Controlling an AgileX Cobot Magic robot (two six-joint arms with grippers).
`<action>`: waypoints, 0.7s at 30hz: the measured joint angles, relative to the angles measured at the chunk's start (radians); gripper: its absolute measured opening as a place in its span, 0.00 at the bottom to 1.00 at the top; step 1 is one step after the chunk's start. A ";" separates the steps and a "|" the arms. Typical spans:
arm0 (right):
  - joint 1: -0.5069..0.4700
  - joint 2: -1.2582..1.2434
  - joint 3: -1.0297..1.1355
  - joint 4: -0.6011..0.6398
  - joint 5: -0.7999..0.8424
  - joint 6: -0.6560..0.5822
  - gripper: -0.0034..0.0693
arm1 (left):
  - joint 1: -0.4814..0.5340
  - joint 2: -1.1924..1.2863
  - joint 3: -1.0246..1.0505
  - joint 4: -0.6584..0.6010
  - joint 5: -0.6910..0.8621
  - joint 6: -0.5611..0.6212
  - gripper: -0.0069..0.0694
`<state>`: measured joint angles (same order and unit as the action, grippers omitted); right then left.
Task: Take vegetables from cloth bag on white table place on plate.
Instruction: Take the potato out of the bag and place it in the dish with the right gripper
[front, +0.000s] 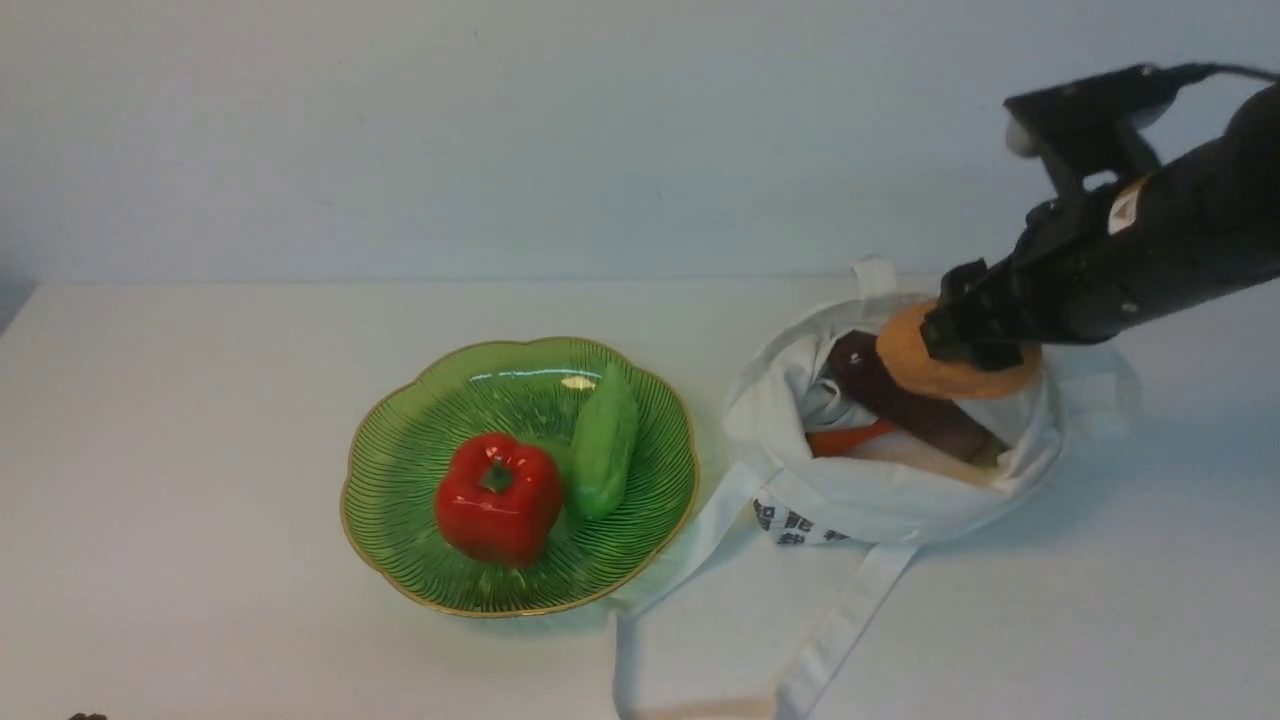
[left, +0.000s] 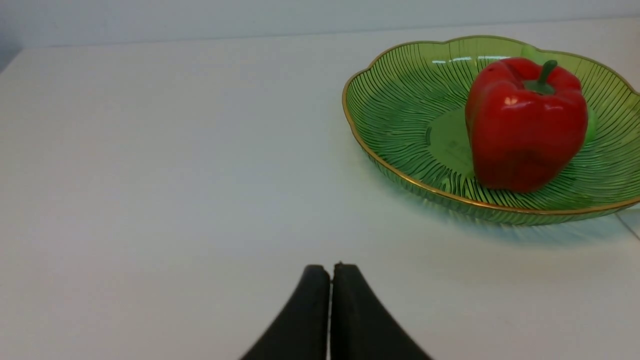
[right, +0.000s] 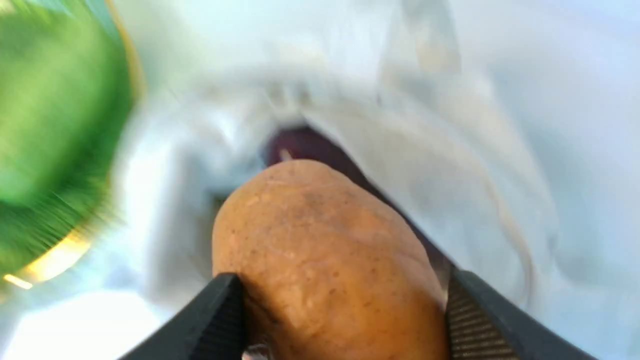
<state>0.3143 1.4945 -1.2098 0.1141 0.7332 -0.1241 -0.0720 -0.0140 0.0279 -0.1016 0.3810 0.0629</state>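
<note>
Front view, white table (front: 200, 620): fills lower frame, cut off at bottom and both sides.
Cloth bag (front: 880, 495): right of centre, slumped open, straps trailing to the bottom edge; dark print partly folded under, unreadable; mere white blur in right wrist view.
Plate (front: 400, 450): left of bag, one strap just beside its rim; holds red pepper (front: 497, 497) and green vegetable (front: 603, 440), side by side.
Right gripper (front: 962, 335): over bag mouth, clamped on potato.
Left gripper (left: 330, 280): lower centre of left wrist view, jaws pressed together, empty, over bare table.
Aubergine (front: 905, 405): in bag, slanted, upper end under potato, lower end behind cloth.
Potato (right: 320, 260): between right fingers, half hidden behind them in front view; touching aubergine or just above, cannot tell.
Carrot (front: 845, 438): in bag, only an orange sliver showing.
</note>
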 joint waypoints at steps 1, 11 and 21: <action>0.001 -0.015 -0.003 0.042 -0.004 -0.027 0.69 | 0.000 0.000 0.000 0.000 0.000 0.000 0.08; 0.266 0.091 -0.164 0.283 0.024 -0.303 0.69 | 0.000 0.000 0.000 0.000 0.000 0.000 0.08; 0.404 0.429 -0.320 0.157 0.121 -0.309 0.69 | 0.000 0.000 0.000 0.000 0.000 0.000 0.08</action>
<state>0.7186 1.9238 -1.5300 0.2714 0.8545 -0.4327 -0.0720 -0.0140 0.0279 -0.1016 0.3810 0.0629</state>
